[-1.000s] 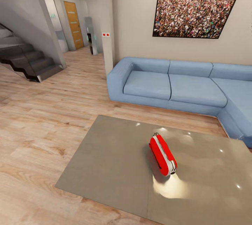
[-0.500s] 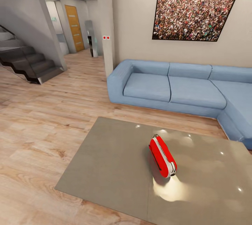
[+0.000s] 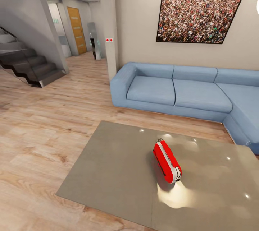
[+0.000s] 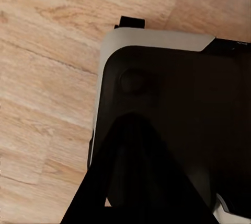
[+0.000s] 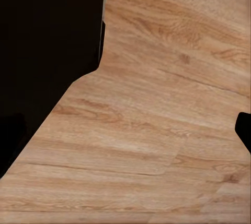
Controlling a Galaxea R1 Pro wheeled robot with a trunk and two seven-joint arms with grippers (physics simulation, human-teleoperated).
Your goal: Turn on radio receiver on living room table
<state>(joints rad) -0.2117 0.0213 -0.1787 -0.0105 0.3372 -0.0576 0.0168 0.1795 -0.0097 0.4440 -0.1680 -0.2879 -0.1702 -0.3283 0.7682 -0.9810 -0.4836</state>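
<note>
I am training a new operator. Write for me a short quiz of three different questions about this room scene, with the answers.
1. True or false: the red radio lies on the grey table.
2. What hangs on the wall above the blue sofa? A) a clock B) a crowd picture C) a mirror
3. Fill in: the stairs stand at the picture's ___ side.

Key: 1 true; 2 B; 3 left.
</note>
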